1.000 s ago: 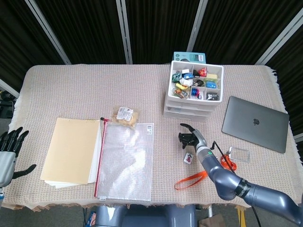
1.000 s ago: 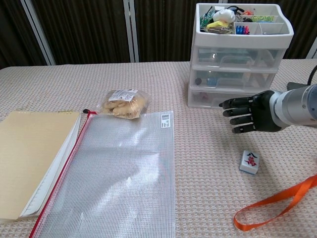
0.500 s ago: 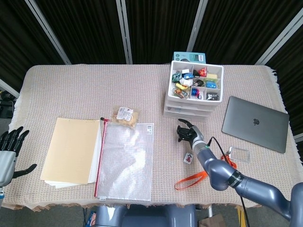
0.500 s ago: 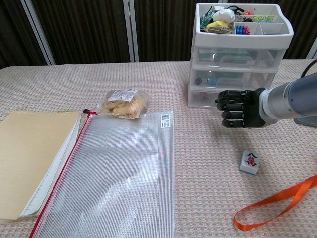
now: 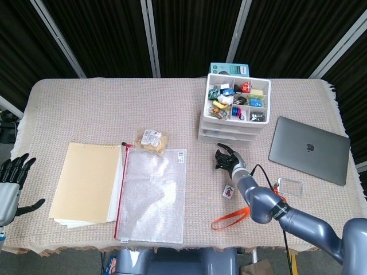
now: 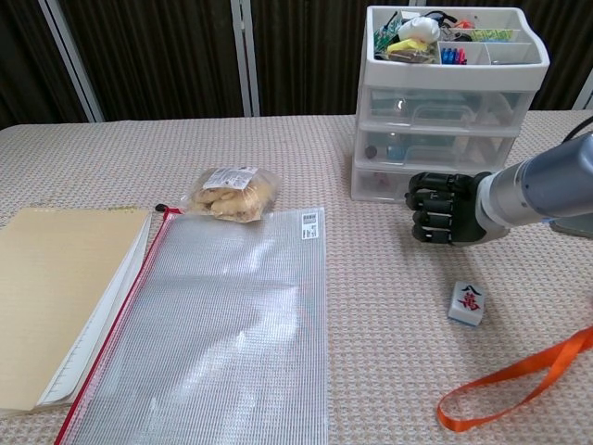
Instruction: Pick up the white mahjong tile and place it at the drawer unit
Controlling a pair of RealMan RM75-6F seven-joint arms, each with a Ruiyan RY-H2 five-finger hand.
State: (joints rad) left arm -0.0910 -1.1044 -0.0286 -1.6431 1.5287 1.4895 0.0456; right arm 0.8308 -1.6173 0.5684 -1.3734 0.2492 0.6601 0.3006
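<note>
One mahjong tile [image 6: 466,303] lies on the table near one drawer unit [image 6: 451,104]. Right hand [image 6: 443,220] hovers clenched, empty; left hand [image 5: 10,184] spread, empty.

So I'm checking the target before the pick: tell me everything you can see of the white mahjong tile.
The white mahjong tile is a small, glossy rectangular block, white on top with a bluish underside showing at its edge. It lies flat and face up on the woven tablecloth, slightly rotated, bearing a dark mark above a red character. Nothing touches it: the right hand hovers beyond it toward the drawer unit, fingers curled in, and the orange strap lies apart, nearer the camera.
</note>
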